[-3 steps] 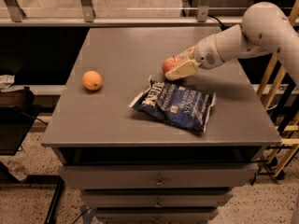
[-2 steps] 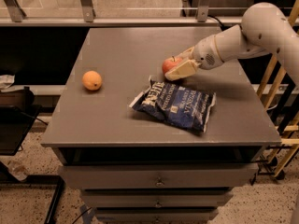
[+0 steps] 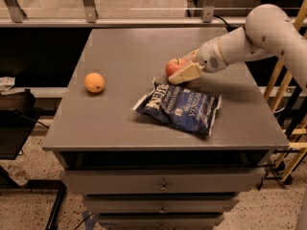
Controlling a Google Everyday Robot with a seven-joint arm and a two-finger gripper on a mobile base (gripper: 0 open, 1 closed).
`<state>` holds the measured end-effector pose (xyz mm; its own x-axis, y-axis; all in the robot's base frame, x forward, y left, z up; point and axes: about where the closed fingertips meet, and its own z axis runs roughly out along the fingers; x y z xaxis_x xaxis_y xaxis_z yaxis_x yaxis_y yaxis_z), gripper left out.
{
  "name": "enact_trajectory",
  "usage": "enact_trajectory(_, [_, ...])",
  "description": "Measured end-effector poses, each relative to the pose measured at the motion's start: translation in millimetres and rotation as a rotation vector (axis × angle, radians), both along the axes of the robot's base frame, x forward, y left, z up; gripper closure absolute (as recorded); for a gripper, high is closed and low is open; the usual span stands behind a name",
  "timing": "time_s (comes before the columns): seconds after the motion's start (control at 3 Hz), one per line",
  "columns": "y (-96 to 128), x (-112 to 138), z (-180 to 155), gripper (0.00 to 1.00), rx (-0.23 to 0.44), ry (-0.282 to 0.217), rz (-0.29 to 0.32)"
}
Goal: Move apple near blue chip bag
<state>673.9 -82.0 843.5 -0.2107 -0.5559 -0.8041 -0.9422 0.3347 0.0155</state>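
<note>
A small red apple [image 3: 173, 66] with a short stem sits between the cream fingers of my gripper [image 3: 182, 69], which reaches in from the right on a white arm. The gripper is opening around the apple, right at the far edge of the blue chip bag [image 3: 179, 108]. The bag is dark blue and crinkled with white lettering, and it lies flat on the grey table [image 3: 120, 119], right of centre. I cannot tell whether the apple rests on the table or hangs just above it.
A round orange fruit [image 3: 94, 82] lies at the table's left side. A wooden frame [image 3: 288, 95] stands to the right of the table. A dark chair [image 3: 14, 128] stands to the left. Drawers [image 3: 163, 186] sit below the tabletop.
</note>
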Motion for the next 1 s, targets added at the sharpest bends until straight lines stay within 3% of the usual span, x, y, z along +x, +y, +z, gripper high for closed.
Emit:
enact_trajectory(0.33, [2.7, 0.0, -1.7, 0.00, 0.001, 0.003, 0.004])
enact_trajectory(0.67, [2.7, 0.1, -1.6, 0.00, 0.001, 0.002, 0.004])
enact_trajectory(1.0, [0.8, 3.4, 7.9, 0.00, 0.000, -0.035, 0.000])
